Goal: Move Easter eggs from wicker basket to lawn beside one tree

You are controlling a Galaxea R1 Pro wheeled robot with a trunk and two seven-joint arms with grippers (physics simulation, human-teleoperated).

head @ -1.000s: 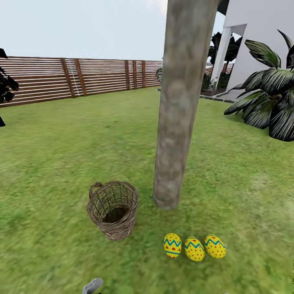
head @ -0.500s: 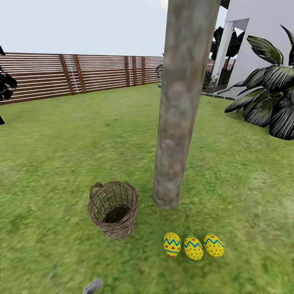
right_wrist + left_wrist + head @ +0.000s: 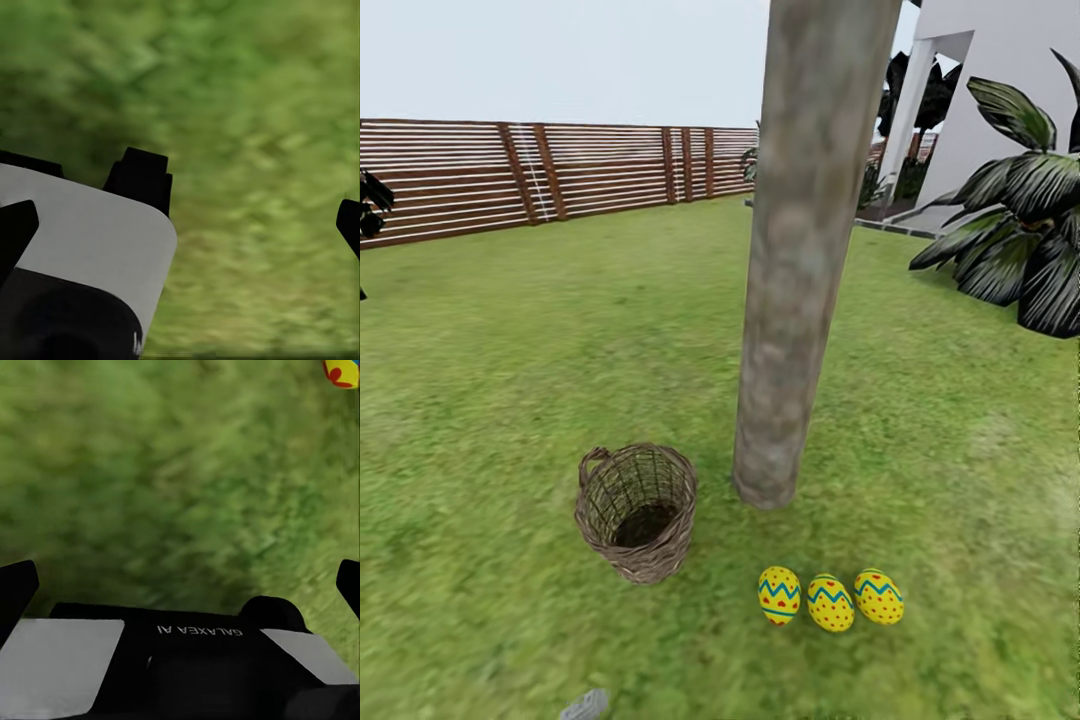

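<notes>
Three yellow Easter eggs (image 3: 779, 595) (image 3: 830, 603) (image 3: 878, 596) lie side by side on the lawn (image 3: 510, 380), just in front of the foot of the tree (image 3: 790, 300), whose mottled grey-brown trunk stands mid-picture. The wicker basket (image 3: 637, 510) stands left of the trunk, and I see only its dark bottom inside. My left gripper (image 3: 180, 585) is open over grass, with an egg's edge (image 3: 341, 371) at the frame corner. Nothing sits between the spread fingertips of my right gripper (image 3: 180, 225), also open above grass. A grey arm part (image 3: 585, 705) pokes in at the head view's bottom edge.
A slatted wooden fence (image 3: 540, 175) closes the lawn at the back. A white building (image 3: 1000, 70) and a dark broad-leaved palm (image 3: 1020, 230) stand at the right. My own body (image 3: 187, 660) fills the near part of the left wrist view.
The head camera has shifted slightly, so the whole scene sits a little differently. The grey arm part has sunk toward the bottom edge. Eggs and basket lie as before.
</notes>
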